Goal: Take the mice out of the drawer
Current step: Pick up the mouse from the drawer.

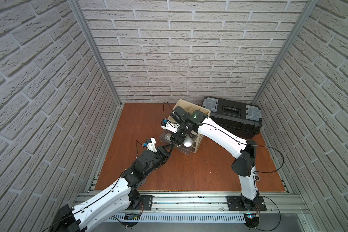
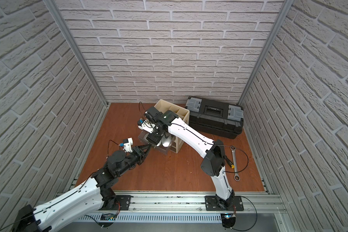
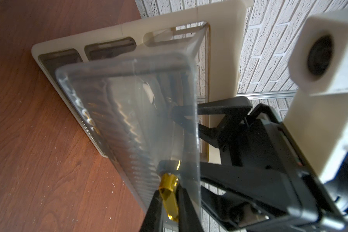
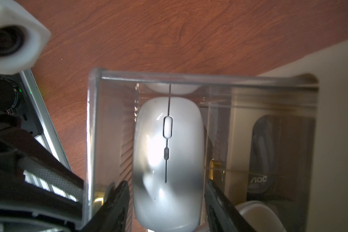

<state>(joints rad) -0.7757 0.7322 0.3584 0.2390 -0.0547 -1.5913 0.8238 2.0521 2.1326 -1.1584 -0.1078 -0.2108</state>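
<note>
Left gripper [image 3: 170, 192] is pinched tight on the small brass-coloured knob [image 3: 168, 179] at the front edge of the clear plastic drawer [image 4: 92, 140]. My right gripper [image 4: 167, 202] hangs open inside, jaws flanking the slim silver oval mouse [image 4: 169, 140] near that edge, gripping nothing. A white rounded mouse [image 4: 259, 215] and a dark grey logo-marked mouse [image 4: 262, 150] lie toward the back edge. My worry is that those glossy, rounded flanks could squirt free as I close, or a finger could snag the drawer wall.

Left arm [image 1: 109, 192] stretches low and forward, left gripper [image 3: 168, 193] pinched tight on a gold knob [image 3: 168, 180]. Right arm [image 1: 219, 132] arches high over, wrist [image 1: 184, 125] bent straight down, right gripper [image 4: 167, 190] spread, black fingers [image 4: 115, 202] straddling a silver mouse [image 4: 165, 150].
</note>
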